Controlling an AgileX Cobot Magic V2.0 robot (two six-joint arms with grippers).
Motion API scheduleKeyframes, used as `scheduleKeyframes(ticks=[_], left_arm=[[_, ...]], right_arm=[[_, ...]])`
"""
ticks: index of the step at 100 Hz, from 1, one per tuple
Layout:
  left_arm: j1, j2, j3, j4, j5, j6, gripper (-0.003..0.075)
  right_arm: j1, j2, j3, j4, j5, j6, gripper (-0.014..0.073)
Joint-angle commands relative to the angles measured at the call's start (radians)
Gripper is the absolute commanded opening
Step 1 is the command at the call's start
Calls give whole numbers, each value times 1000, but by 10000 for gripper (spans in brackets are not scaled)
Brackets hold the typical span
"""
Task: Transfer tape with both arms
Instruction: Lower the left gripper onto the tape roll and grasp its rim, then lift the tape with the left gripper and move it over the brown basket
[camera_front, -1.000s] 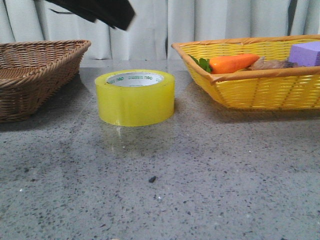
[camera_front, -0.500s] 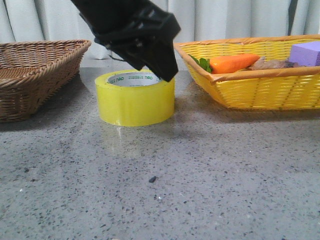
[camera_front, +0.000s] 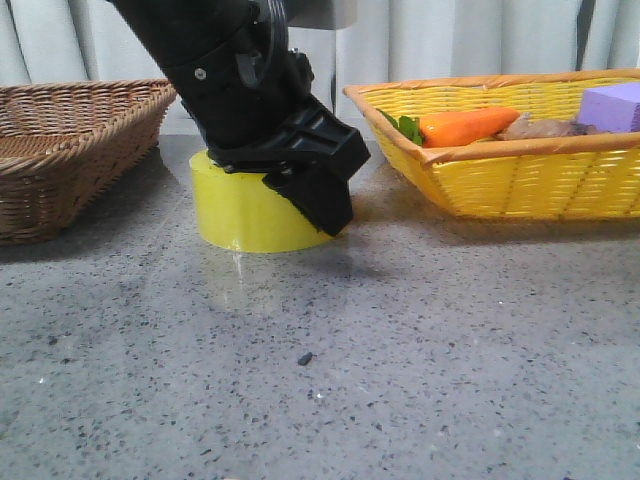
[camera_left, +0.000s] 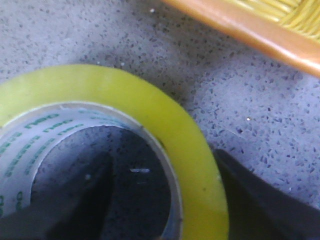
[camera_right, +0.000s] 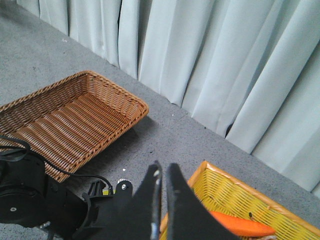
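Observation:
The tape is a wide yellow roll lying flat on the grey table between two baskets. My left gripper has come down on it from above and is open. One finger is outside the roll's right wall; the other is hidden inside the core. In the left wrist view the yellow wall runs between the jaws of the left gripper, with a gap between the inner finger and the white core. My right gripper is shut and empty, high above the table, and out of the front view.
A brown wicker basket stands at the left. A yellow basket at the right holds an orange toy carrot and a purple block. A small dark speck lies on the table. Curtains hang behind.
My left gripper has come down from the top of the front view onto the tape, and its jaws now straddle the roll's right wall. The tape has not moved.

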Motion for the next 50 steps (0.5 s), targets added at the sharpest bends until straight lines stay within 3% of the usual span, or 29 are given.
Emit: scheduleKeyframes(ticks=[1,16,30,50], left_arm=[[-4,-47,-34,-16,-70,2,253],[-4,-47,-34,-16,-78,2,89],[-4,-48,-34,-16,-70,2,-18],[-2,-108,-34,-16,-56,2,-20]], right_arm=[[1,-30,-20,-29,-79,-9,-73],[1,-51,-20,-29,-75,-9,-73],[1,-51,-20,-31,-73,-9,-73],[1,-51,-20,-31,-48,-9,-73]])
